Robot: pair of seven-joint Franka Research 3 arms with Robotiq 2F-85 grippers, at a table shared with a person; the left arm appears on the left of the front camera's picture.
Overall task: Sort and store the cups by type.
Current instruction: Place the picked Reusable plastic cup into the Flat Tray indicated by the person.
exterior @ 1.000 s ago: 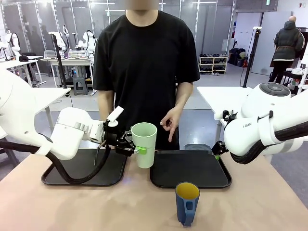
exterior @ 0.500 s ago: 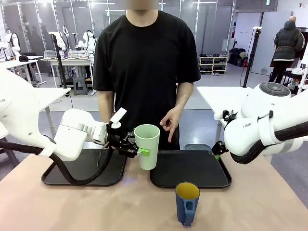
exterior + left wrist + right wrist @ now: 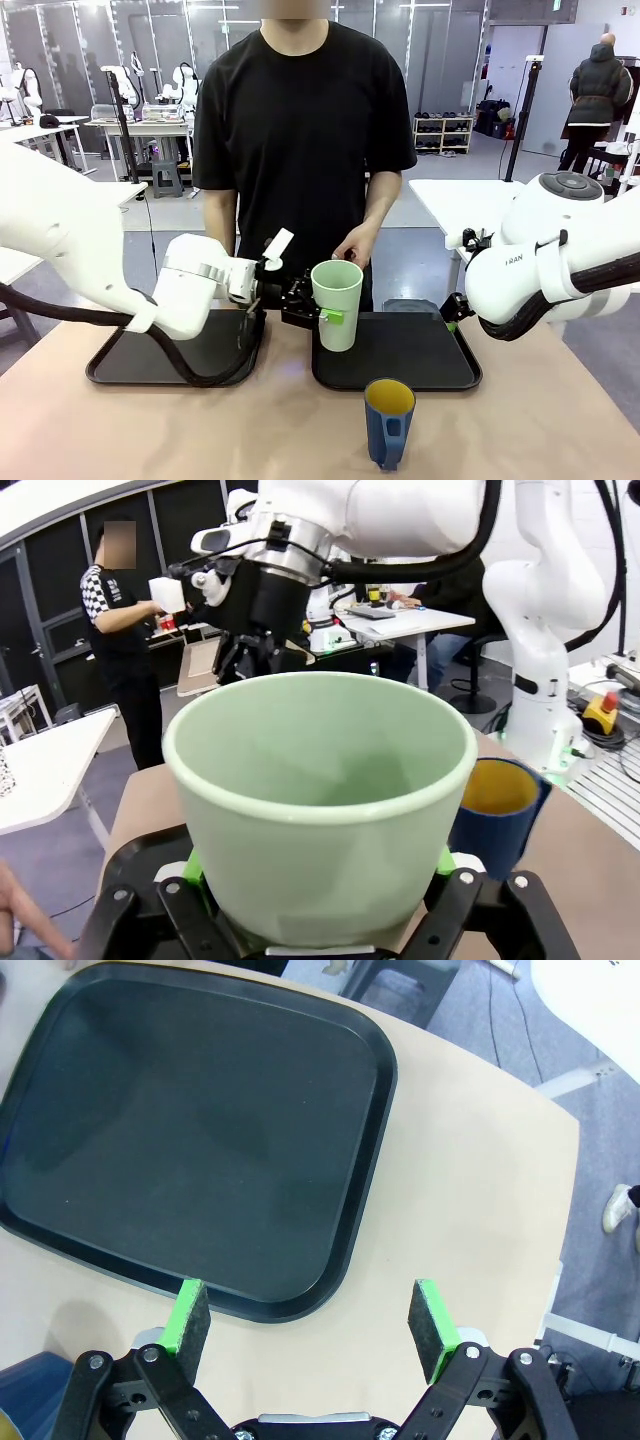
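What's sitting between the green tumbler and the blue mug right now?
In the front view, nothing stands between the green tumbler and blue mug: just the near strip of the right black tray, then bare table.

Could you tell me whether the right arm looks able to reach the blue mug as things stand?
Probably yes: the right gripper hangs open just off the right tray, and the blue mug stands alone on bare table nearby, nothing between them.
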